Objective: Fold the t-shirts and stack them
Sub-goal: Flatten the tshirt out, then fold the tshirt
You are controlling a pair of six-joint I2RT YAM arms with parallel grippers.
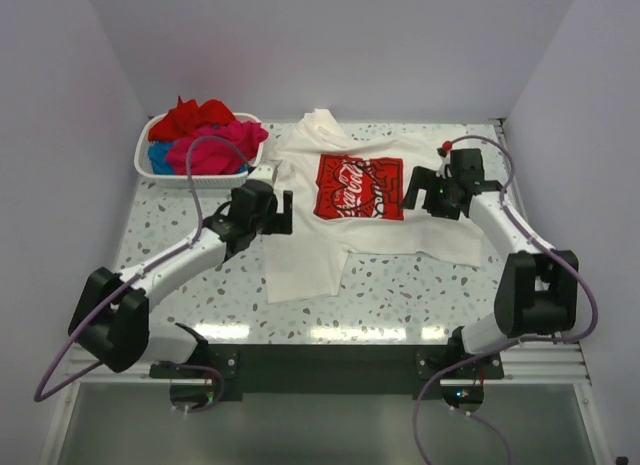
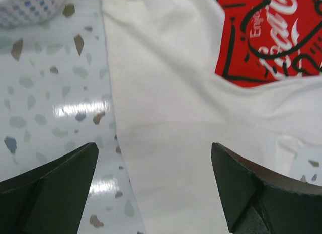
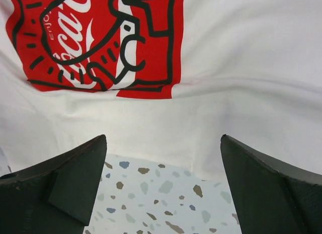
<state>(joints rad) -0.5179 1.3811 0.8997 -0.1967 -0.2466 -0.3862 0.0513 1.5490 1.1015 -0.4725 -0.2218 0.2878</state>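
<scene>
Left gripper (image 1: 278,217) hovers just left of the red Coca-Cola print (image 1: 360,188), its jaws spread wide and holding nothing. The left wrist view shows plain white cloth and the shirt's edge between the fingers. The right gripper (image 1: 418,188) hangs just right of the same print, equally wide open and empty, looking down at the shirt's edge and bare table (image 1: 400,295).

The white t-shirt (image 1: 380,235) lies spread on the table with the print facing up. It is rumpled, and one flap trails away below and to the left of the print. No fold shows in it yet.

Up and to the left of the print, the white slatted basket (image 1: 165,168) holds the red t-shirt (image 1: 200,117), the magenta one (image 1: 215,150) and the blue one (image 1: 160,157), all bunched together.

Judged from this, the task is near its start. One shirt is laid out ready to be folded, three wait in the basket, and no stack has been begun.
</scene>
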